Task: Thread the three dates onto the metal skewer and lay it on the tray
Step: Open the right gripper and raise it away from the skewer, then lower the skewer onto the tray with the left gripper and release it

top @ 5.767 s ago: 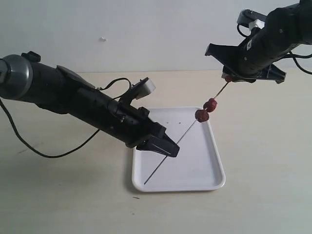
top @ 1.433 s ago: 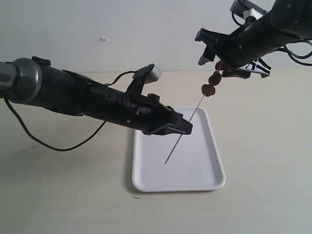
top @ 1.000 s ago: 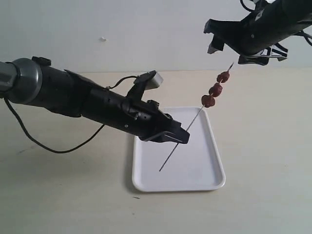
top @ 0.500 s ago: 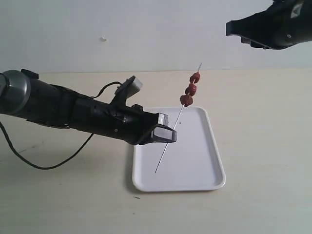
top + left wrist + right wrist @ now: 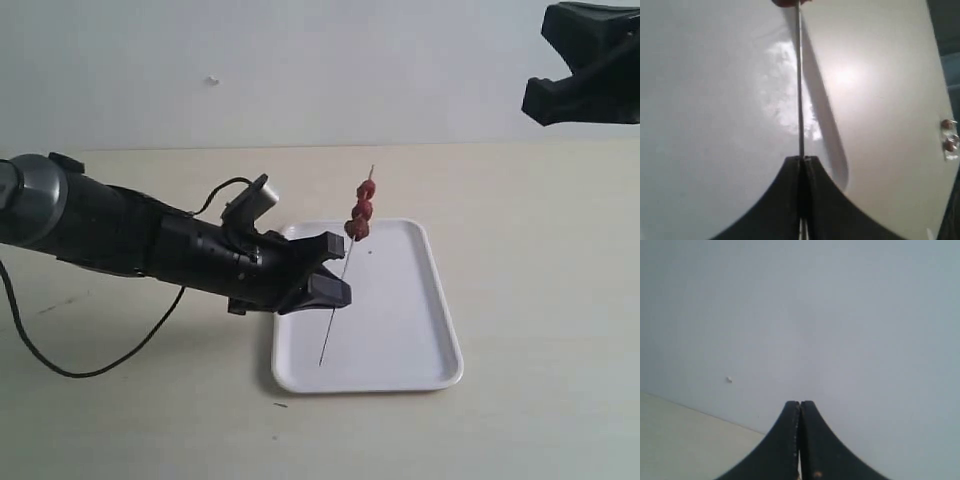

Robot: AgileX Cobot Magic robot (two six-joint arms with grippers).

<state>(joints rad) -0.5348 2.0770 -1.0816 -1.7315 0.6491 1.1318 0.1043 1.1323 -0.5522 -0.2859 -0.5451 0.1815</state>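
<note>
Lowered and swung a little leftward since half a second ago, the metal skewer (image 5: 330, 325) now stands steeply over the tray (image 5: 410, 330). It leans with its top toward the far right. The three dates (image 5: 360, 209) are threaded on it in a tight row just below the upper tip, each touching the next, raised above the middle of the tray's far part. The rod's lower tip points down at the tray's near-left area; whether it touches the white surface I cannot tell.

My left gripper (image 5: 340, 270) reaches in from the left, its fingers clamped on the skewer just below the dates. The left wrist view shows the two dark pads (image 5: 790, 180) pressed flat against the thin rod, which runs straight out between them.

My right gripper (image 5: 800, 407) has pulled farther off to the upper right, well apart from the skewer and the dates. Its fingers are pressed together on nothing, with only the pale wall (image 5: 300, 70) in front of them. The tray lies flat on the beige table (image 5: 530, 300), its long side running from near to far.
</note>
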